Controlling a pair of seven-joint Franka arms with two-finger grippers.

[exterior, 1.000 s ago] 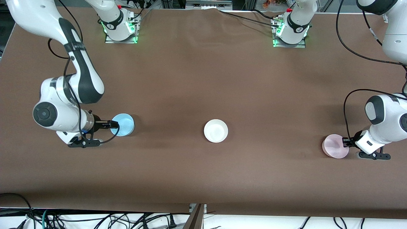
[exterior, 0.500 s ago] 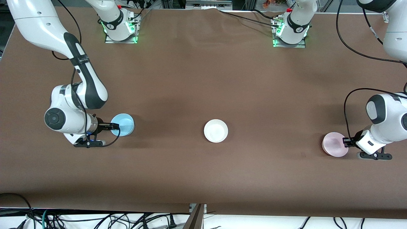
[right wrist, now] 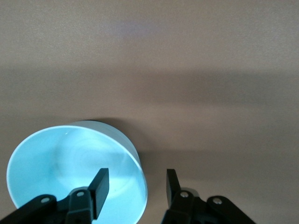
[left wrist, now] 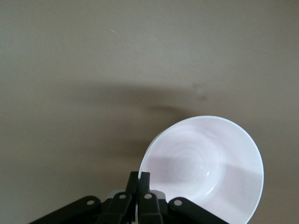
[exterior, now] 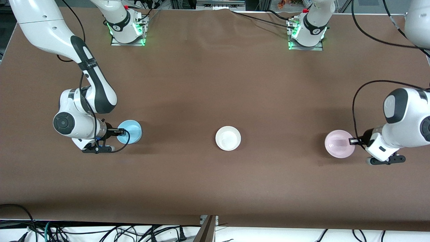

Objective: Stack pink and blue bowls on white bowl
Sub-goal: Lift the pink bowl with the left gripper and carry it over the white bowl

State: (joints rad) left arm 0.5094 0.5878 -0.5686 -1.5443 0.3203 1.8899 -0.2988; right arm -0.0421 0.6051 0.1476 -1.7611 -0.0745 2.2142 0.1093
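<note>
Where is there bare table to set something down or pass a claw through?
Bare cloth lies between the blue bowl and the white bowl, between the white bowl and the pink bowl, and from the bowls up to the arm bases. It is crowded where the right claw straddles the blue bowl's rim and the left claw pinches the pink bowl's rim.

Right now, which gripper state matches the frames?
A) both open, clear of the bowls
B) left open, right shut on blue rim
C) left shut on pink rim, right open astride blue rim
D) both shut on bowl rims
C: in the left wrist view the left gripper has its fingers pinched together on the pink bowl's rim, while the right gripper shows a wide gap, one finger inside the blue bowl and one outside.
</note>
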